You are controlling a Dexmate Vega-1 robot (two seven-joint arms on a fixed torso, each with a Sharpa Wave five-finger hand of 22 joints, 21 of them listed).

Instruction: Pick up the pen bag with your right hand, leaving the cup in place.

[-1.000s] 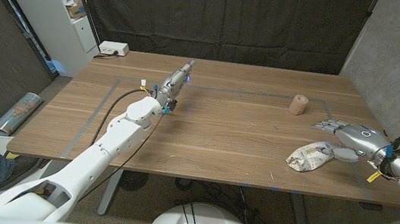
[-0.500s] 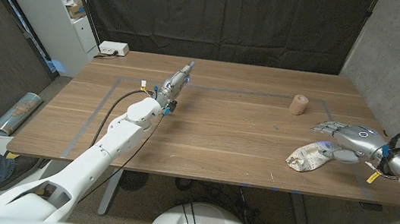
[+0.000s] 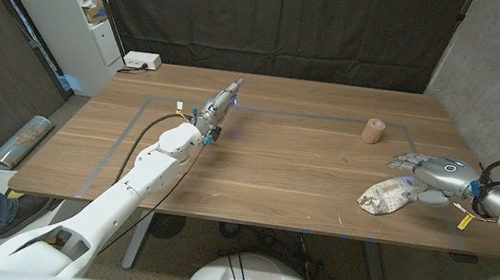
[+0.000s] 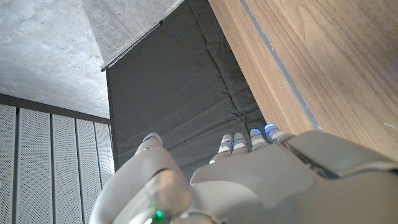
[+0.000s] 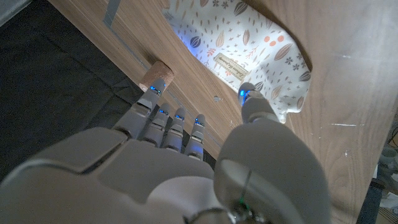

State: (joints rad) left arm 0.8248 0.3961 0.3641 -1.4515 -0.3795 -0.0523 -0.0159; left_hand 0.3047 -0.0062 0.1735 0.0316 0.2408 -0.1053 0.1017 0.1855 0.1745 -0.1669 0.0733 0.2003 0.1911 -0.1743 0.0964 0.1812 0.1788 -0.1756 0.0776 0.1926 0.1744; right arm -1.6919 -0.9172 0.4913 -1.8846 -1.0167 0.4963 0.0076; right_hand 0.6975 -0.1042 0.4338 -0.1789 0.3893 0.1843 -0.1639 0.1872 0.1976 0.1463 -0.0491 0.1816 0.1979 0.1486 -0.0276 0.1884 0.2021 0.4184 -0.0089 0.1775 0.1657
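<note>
Pen bag (image 3: pixel 387 195) lies near the table's (image 3: pixel 284 178) right front edge: white fabric, small leaf and seed print, a sewn label whose writing is too small to read. Your right hand (image 3: pixel 433 172) hovers just beside it, fingers apart, grasping nothing. Cup (image 3: pixel 373 130) stands apart, farther back. Your left hand (image 3: pixel 221 104) reaches mid-table, fingers straight, empty.
</note>
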